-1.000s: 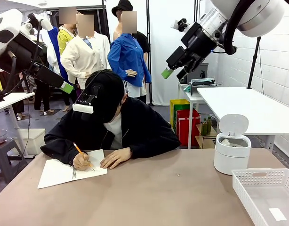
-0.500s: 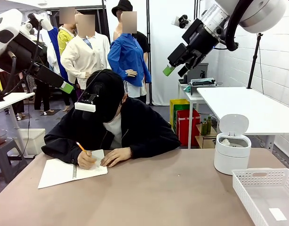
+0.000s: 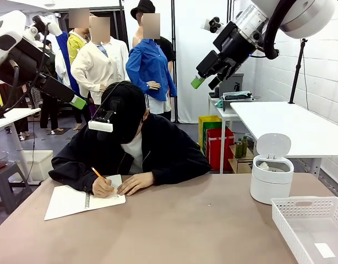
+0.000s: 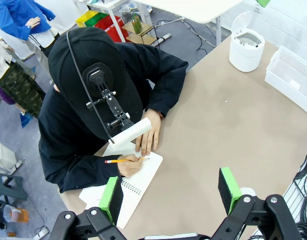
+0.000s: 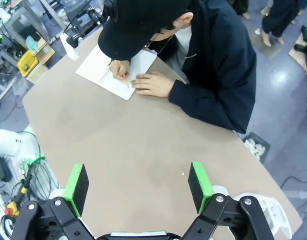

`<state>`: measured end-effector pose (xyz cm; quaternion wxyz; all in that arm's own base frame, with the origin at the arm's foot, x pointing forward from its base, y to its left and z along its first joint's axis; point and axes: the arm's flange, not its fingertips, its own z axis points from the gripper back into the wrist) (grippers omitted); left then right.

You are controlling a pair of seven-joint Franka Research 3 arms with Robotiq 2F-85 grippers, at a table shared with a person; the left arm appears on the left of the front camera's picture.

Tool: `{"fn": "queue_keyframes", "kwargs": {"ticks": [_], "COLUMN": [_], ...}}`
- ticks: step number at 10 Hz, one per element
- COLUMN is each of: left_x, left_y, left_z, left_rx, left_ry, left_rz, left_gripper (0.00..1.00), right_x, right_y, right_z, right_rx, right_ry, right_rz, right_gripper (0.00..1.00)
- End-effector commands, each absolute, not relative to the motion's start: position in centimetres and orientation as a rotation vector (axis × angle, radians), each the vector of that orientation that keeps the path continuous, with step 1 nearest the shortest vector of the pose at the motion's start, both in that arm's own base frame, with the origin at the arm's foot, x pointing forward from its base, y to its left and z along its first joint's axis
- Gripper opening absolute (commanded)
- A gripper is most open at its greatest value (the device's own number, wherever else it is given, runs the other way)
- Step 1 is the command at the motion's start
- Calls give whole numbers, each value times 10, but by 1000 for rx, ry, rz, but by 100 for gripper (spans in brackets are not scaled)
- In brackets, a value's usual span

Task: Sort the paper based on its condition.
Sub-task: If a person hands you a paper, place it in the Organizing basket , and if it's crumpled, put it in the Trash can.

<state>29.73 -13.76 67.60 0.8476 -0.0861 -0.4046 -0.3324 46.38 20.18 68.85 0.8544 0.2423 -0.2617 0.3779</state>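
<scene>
Waiting is the step in hand, by my reading: both arms are hanging high above the table while the person is bending over a spiral notebook at the lower left of the front view, writing on it with an orange pencil in one hand and resting the other hand on the page's edge. That notebook is the only paper lying out so far; no loose sheet is ready to sort.

At the upper left of the front view the left gripper is standing with its green pads wide apart and nothing between them, as its wrist view is showing. At the upper right the right gripper is likewise standing spread and empty, looking down on the bare tabletop.

At the right of the front view a small white bin with its lid raised is sitting near a white slatted basket in the lower right corner; these are probably the two destinations.

The next move is calling for a sheet to be torn off or handed over, then judged flat or crumpled before either arm is reaching down.
</scene>
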Motion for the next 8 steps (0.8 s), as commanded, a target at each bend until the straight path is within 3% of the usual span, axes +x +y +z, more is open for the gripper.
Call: {"fn": "queue_keyframes", "kwargs": {"ticks": [1,8], "left_x": [298,298], "left_y": [-136,-136], "left_z": [676,676], "left_rx": [-188,-188], "left_ry": [-857,-857], "left_rz": [-699,-699], "left_gripper": [100,100], "right_x": [463,463], "right_y": [202,202], "right_z": [689,689], "right_rx": [514,514], "right_ry": [-549,-549], "right_rz": [795,795], "right_gripper": [100,100]}}
